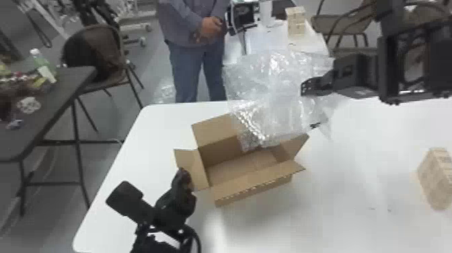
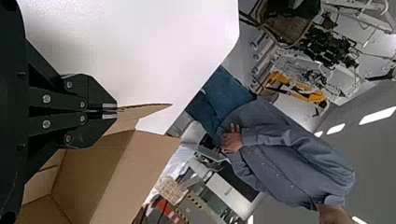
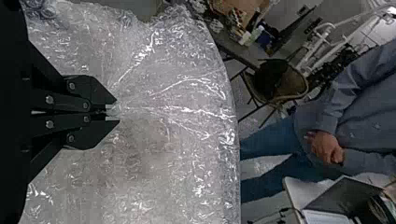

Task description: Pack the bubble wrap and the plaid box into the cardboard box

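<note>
The cardboard box (image 1: pixel 252 180) stands on the white table with its flaps spread. My left gripper (image 1: pixel 185 178) is at the box's left flap; in the left wrist view the left gripper (image 2: pixel 116 110) is shut on the edge of that flap (image 2: pixel 142 110). From the right, my right gripper (image 1: pixel 304 88) holds the bubble wrap (image 1: pixel 269 87), which hangs over the box's back right part, its lower end inside the opening. The right wrist view shows the right gripper (image 3: pixel 112 111) shut on gathered bubble wrap (image 3: pixel 177 135). A plaid box (image 1: pixel 435 178) stands on the table at the far right.
The white table's (image 1: pixel 134 134) left edge runs beside the left arm. A dark table (image 1: pixel 64 91) with assorted items and a chair (image 1: pixel 97 53) are off to the left. Behind, a second table (image 1: pixel 269 42) carries another light box (image 1: pixel 296 22).
</note>
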### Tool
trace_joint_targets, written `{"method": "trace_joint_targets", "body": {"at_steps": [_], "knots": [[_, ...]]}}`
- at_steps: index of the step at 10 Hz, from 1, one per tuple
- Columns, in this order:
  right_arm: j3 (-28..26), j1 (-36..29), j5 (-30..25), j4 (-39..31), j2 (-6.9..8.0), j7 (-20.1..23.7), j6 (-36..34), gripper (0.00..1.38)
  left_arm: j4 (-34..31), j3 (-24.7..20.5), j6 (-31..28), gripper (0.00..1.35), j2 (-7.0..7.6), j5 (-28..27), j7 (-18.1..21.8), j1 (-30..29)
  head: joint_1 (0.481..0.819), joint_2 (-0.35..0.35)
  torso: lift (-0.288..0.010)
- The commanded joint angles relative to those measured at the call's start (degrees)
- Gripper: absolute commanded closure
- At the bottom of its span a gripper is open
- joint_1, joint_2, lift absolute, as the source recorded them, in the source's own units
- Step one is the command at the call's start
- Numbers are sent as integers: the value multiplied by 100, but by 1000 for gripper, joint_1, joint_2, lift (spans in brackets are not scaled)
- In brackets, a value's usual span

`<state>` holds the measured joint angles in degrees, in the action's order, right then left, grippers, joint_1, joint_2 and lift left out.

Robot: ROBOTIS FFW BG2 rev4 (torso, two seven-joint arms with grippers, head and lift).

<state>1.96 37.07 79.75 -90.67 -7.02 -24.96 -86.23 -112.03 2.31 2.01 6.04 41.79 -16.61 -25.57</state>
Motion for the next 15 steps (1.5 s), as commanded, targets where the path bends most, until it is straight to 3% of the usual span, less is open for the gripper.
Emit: {"method": "trace_joint_targets", "body": {"at_steps": [1,2,4,9,11,13,15], "knots": [[454,204,-487,313,140,431,98,1242,6,6,-16,1207,2,-4,0,17,695,265,-102],[718,336,-1128,577,228,1169,159,1242,6,6,1,1207,11,-4,0,17,695,293,-102],[1219,494,-1849,1271,368,2294,291,1242,23,24,36,1207,28,14,0,34,695,342,-102],[1799,696,-2886,2625,614,3612,968,1242,32,67,124,1207,125,66,-44,34,695,350,-102],[2036,819,-3492,3196,707,4473,1513,1205,41,111,159,1207,178,102,-70,34,695,350,-102],[2106,837,-3572,3636,707,4869,1943,639,41,129,177,1207,231,128,-88,43,695,350,-102],[1992,767,-3809,3117,707,5027,2058,225,41,138,274,1207,257,146,-123,-27,695,350,-102]]}}
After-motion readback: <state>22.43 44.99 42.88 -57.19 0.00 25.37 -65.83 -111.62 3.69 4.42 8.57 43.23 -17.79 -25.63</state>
